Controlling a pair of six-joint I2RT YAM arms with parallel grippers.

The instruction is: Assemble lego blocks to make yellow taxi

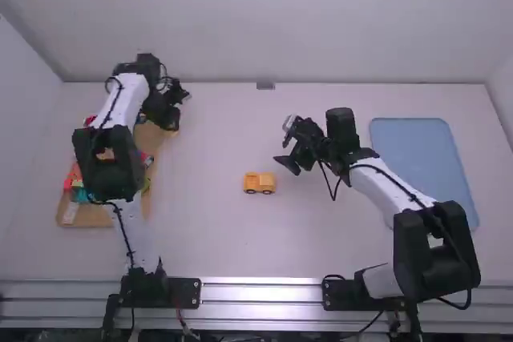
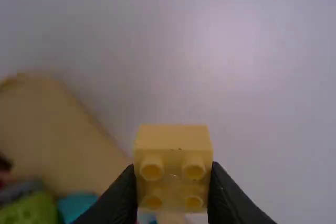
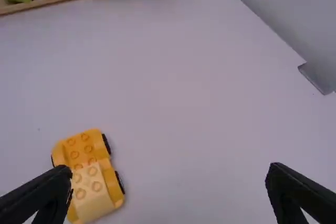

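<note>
My left gripper (image 1: 171,121) is at the far left, over the far end of the wooden tray. In the left wrist view the same gripper (image 2: 173,195) is shut on a yellow brick (image 2: 173,142) whose four studs face the camera. A small yellow car (image 1: 252,183) sits near the table's middle. The right wrist view shows its orange-yellow wheeled base (image 3: 79,149) with a paler yellow block (image 3: 93,205) on one end. Right of the car and a little beyond it, my right gripper (image 1: 284,145) is wide open; between its fingers (image 3: 167,182) nothing is held.
The wooden tray (image 1: 80,219) at the left holds several coloured toy pieces, partly under the left arm. A blue tray (image 1: 417,146) lies at the right, beside the right arm. A wall (image 1: 321,30) rises along the table's far edge.
</note>
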